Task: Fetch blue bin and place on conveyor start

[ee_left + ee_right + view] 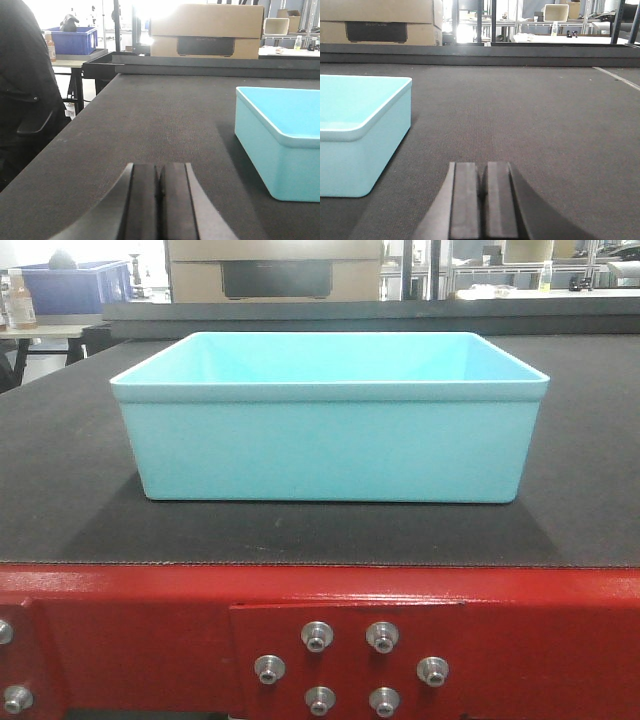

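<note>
Smooth-walled blue bin [330,440] sits on matte woven conveyor start [80,500]; left claw [159,200] and right claw [483,205] clenched, empty.

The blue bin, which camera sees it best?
The front-facing view shows the blue bin best: the whole tub sits on the black belt, both ends and the full rim visible. The left wrist view catches only its near corner at the right edge; the right wrist view catches only one end at the left edge.

no readable text, labels or numbers
</note>
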Controlling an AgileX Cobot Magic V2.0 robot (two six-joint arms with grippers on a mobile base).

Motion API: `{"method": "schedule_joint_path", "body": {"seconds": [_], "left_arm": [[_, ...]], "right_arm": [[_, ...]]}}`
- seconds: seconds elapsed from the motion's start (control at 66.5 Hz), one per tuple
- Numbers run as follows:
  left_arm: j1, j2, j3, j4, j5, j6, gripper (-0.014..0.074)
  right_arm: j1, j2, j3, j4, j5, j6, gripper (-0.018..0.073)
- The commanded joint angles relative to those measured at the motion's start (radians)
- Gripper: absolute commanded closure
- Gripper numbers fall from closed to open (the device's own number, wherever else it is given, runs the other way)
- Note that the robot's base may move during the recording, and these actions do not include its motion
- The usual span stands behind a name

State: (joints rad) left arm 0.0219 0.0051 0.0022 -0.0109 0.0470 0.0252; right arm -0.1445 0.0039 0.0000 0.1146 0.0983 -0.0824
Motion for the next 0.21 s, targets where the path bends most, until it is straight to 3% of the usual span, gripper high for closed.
{"method": "schedule_joint_path", "body": {"seconds": [0.0, 0.196], "left_arm": [[0.003, -0.005, -0.002, -0.008, -0.017, 0.000, 0.0707], [0.003, -0.005, -0.002, -0.008, -0.017, 0.000, 0.0707]], "right_arm": [[-0.005, -0.004, 0.000, 0.001, -0.024, -0.008, 0.0721], [-0.005, -0.004, 0.000, 0.001, -0.024, -0.008, 0.0721]]}}
